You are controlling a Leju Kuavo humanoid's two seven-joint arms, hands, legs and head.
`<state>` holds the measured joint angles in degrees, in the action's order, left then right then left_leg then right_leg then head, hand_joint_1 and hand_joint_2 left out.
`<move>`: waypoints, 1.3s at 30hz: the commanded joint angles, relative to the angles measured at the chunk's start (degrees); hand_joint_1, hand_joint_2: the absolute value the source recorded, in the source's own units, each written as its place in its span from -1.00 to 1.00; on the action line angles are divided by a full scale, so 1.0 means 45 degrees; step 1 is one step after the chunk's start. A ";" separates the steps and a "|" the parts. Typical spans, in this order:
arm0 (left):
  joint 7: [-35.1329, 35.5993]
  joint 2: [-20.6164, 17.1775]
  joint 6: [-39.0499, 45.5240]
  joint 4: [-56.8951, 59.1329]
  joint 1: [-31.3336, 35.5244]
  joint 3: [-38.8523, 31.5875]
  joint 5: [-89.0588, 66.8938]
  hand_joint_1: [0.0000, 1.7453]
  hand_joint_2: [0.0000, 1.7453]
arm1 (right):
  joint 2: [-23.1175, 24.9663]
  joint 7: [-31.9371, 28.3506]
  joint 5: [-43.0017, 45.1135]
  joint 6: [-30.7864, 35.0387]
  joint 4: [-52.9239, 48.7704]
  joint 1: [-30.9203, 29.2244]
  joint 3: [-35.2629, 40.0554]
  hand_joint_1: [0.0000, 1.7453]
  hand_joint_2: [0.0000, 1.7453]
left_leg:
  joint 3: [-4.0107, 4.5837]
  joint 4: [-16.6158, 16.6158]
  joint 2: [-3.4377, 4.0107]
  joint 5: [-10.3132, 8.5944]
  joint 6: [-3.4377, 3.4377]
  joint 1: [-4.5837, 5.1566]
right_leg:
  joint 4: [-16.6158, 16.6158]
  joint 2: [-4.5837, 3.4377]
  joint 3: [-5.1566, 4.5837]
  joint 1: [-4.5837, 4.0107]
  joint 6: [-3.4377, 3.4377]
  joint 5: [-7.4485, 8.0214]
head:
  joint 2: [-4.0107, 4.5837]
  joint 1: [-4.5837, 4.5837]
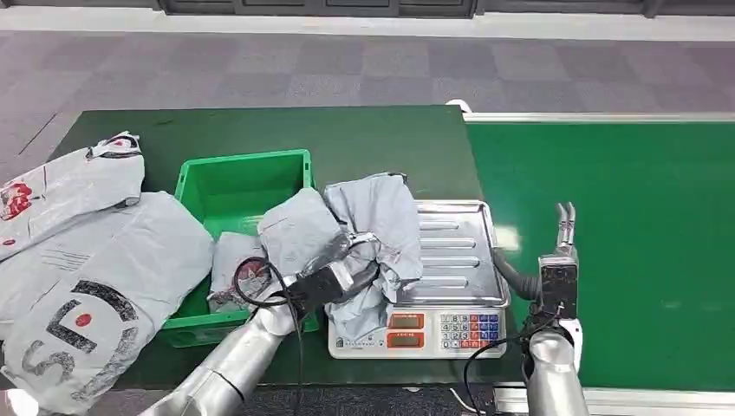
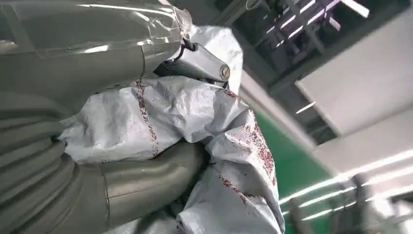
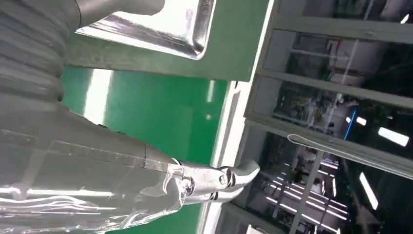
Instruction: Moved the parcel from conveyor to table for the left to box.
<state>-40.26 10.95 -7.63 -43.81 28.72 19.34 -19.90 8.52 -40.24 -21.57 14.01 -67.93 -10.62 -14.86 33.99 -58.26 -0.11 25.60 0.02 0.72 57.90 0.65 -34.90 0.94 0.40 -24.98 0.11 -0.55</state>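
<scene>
A crumpled grey parcel (image 1: 377,230) with red print lies over the left part of the scale's steel tray (image 1: 455,260). My left hand (image 1: 347,264) grips it from the lower left; in the left wrist view the parcel (image 2: 204,126) is wrapped over the thumb (image 2: 146,180) and fingers. My right hand (image 1: 563,238) hovers just right of the scale over the green conveyor (image 1: 624,243), fingers straight and holding nothing. The right wrist view has the fingers (image 3: 214,180) stretched out beside the tray's corner (image 3: 165,29).
A green box (image 1: 247,186) left of the scale holds other grey bags (image 1: 299,230). Several large grey bags (image 1: 87,260) lie on the dark green table (image 1: 364,139) at far left. The scale's keypad (image 1: 433,334) faces me at the table's front edge.
</scene>
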 commanded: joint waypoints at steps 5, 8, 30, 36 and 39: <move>0.0058 -0.1008 0.1435 -0.6898 -0.2583 -0.1594 0.3737 1.00 1.00 | 0.0444 0.0053 0.0198 -0.0271 0.0407 -0.0467 -0.0936 -1.00 1.00 | 0.0003 0.0012 0.0055 0.0042 -0.0026 -0.0014 | -0.0014 -0.0079 -0.0030 -0.0013 -0.0015 -0.0018 | 0.0005 0.0000; 0.0058 -0.1396 0.2788 -0.9695 -0.3420 -0.1624 0.3527 1.00 1.00 | 0.0401 0.0053 0.0233 -0.0311 0.0376 -0.0478 -0.0997 -1.00 1.00 | 0.0007 0.0013 0.0058 0.0053 -0.0029 -0.0029 | -0.0028 -0.0087 -0.0022 -0.0029 -0.0019 -0.0023 | 0.0000 0.0000; 0.6854 -0.1898 0.2714 -0.4154 -0.2741 -0.4166 -0.8271 1.00 1.00 | 0.0440 0.0053 0.0051 -0.0138 -0.0456 0.0265 -0.1927 -1.00 1.00 | 0.0006 0.0029 0.0038 0.0073 -0.0032 -0.0015 | -0.0029 -0.0061 -0.0027 -0.0013 -0.0016 -0.0056 | 0.0000 0.0000; 0.6021 -0.2056 0.1339 -0.1653 -0.1951 -0.3023 -0.8453 1.00 1.00 | 0.0480 0.0053 -0.0085 -0.0188 -0.0460 0.0243 -0.2055 -1.00 1.00 | 0.0012 0.0027 0.0026 0.0061 -0.0028 0.0004 | -0.0017 -0.0053 -0.0040 0.0005 -0.0013 -0.0052 | 0.0000 -0.0005; 0.5473 -0.2027 0.1171 -0.1647 -0.1793 -0.2876 -0.7975 1.00 1.00 | 0.0492 0.0053 -0.0119 -0.0203 -0.0441 0.0185 -0.2059 -1.00 1.00 | -0.0011 0.0035 0.0040 0.0067 -0.0037 -0.0015 | -0.0040 -0.0065 -0.0012 -0.0014 -0.0019 -0.0045 | 0.0000 -0.0005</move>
<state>-11.86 3.43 -0.12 -64.42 16.05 0.35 -58.27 9.22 -40.24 -21.77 13.51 -70.86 -8.20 -20.33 34.18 -58.26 0.14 25.91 -0.03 0.73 57.91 0.32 -35.21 0.96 0.38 -25.18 0.11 -0.57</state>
